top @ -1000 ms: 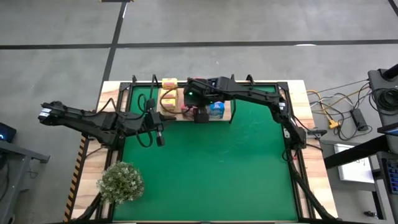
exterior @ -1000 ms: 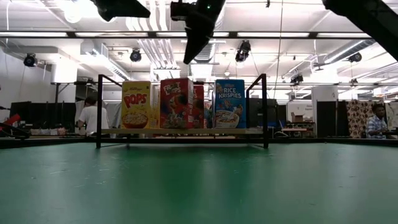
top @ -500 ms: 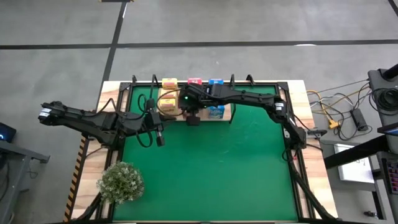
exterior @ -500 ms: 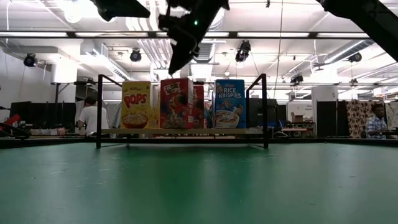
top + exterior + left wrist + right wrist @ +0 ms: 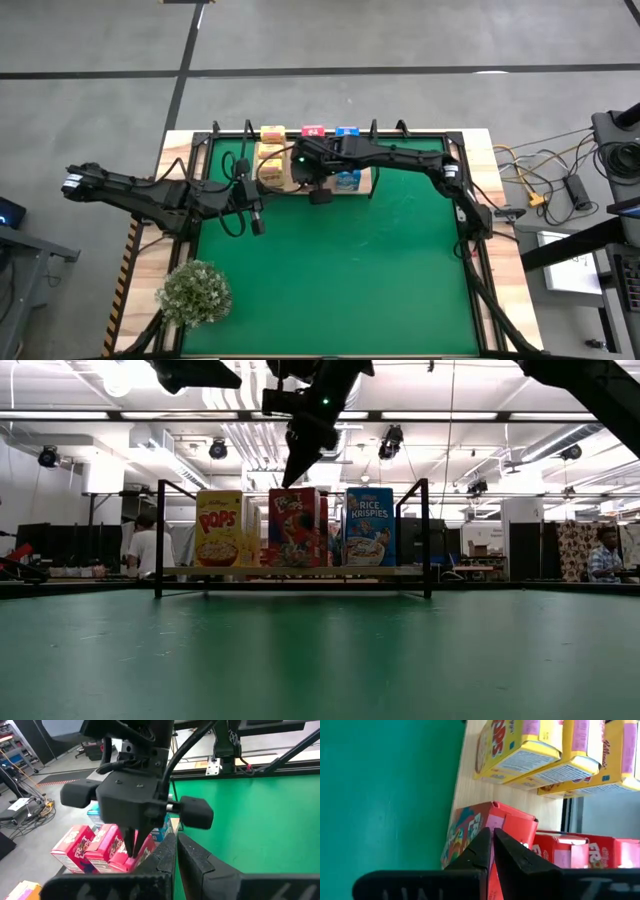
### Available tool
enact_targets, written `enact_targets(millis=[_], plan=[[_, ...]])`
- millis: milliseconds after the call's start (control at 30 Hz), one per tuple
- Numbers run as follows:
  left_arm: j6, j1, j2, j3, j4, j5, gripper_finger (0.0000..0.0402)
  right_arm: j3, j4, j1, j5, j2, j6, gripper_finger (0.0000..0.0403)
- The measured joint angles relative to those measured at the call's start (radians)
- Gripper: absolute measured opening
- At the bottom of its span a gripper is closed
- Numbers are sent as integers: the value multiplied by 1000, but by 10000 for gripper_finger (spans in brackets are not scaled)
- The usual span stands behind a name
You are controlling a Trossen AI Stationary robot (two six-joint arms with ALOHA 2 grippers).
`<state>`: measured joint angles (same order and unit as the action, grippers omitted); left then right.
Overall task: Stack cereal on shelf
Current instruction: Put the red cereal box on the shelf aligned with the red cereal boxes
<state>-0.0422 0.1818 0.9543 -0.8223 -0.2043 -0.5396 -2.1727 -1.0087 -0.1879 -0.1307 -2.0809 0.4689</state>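
Yellow [image 5: 219, 528], pink-red [image 5: 295, 527] and blue [image 5: 368, 526] cereal cartons stand upright on the wooden shelf board [image 5: 300, 571] at the table's far edge. More cartons stand behind them [image 5: 313, 131]. My right gripper [image 5: 285, 482] is shut, tips at the front pink-red carton's top [image 5: 507, 822]. My left gripper [image 5: 257, 225] hovers shut at the front of the shelf's left part, holding nothing. My right gripper has its shut fingertips [image 5: 132, 847] on the top of the front pink-red carton, near its upper left edge [image 5: 284, 490]. The fingers come from above, slanting down toward the table's left. The carton stands upright on the board.
The shelf's black wire frame rises at both ends [image 5: 425, 535]. A bushy pale green plant [image 5: 194, 292] stands at the near left corner. The green mat [image 5: 350, 270] stretches in front of the shelf. People show in the room beyond the table.
My right gripper has shut and come down onto the top of the front pink-red carton, first swinging left, then back right. The carton has slid along the board toward the blue carton, still upright.
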Motion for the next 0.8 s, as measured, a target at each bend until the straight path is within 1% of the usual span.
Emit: enact_targets(millis=[133, 367, 567, 800], plan=[[0, 0, 0, 0, 1, 0, 0, 1, -14, -1, 0, 21, 37, 12], [1, 0, 0, 0, 2, 1, 0, -6, -14, 3, 1, 50, 6, 12], [3, 0, 13, 0, 2, 1, 0, 3, -69, 6, 93, 54, -27, 12], [3, 0, 22, 0, 2, 2, 0, 53, -51, 6, 105, 54, -39, 12]])
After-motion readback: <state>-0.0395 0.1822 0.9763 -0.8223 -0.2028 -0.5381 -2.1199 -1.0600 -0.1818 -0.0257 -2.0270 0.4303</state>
